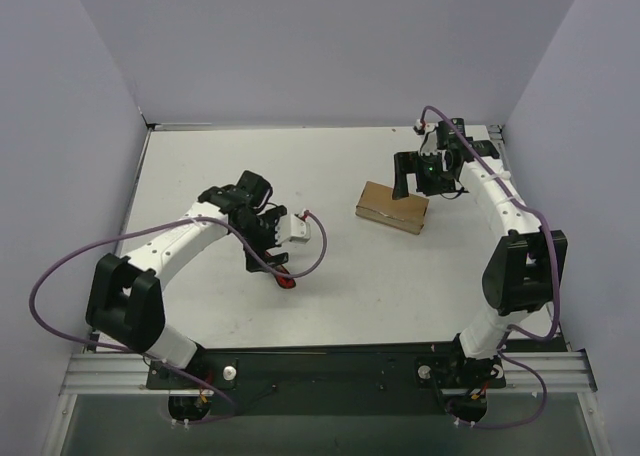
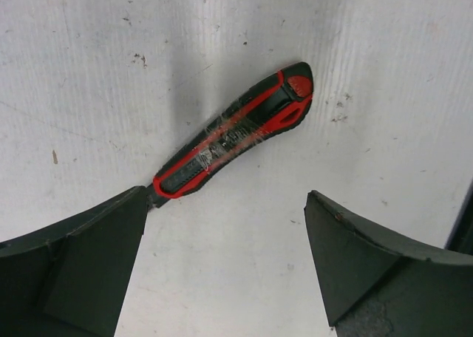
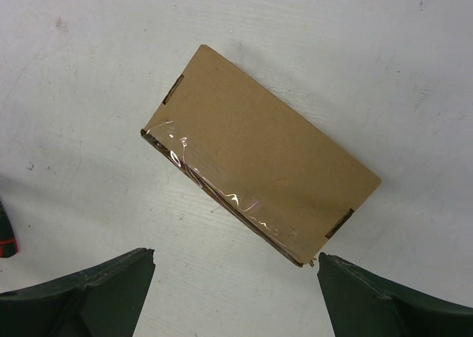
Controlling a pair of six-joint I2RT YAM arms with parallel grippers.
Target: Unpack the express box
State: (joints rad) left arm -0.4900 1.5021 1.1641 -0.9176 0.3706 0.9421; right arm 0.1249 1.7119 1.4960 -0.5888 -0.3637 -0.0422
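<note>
ok so, starting on my left side: my left gripper (image 2: 228, 204) is hanging over the table (image 1: 200, 156) with the jaws wide apart and nothing between them. The red-and-black utility knife (image 2: 236, 130) is lying flat on the table just past my fingertips, on a diagonal. Its narrow end runs right up to the tip of one finger (image 2: 81, 256) in the wrist view. I can't tell if they actually touch. There's some clear tape stuck around the knife's middle.

Moving right, the express box (image 1: 392, 207) is sitting flat on the table, right of centre and turned at an angle, well apart from the knife. It's closed, plain tan on top, with shiny clear tape along one long edge.

Then my right gripper (image 3: 235, 256): jaws spread wide here too, gripping nothing. It's hovering right by the box, and the taped edge faces my fingers. One box corner comes very near the tip of one finger (image 3: 392, 300), with a thin gap showing.
</note>
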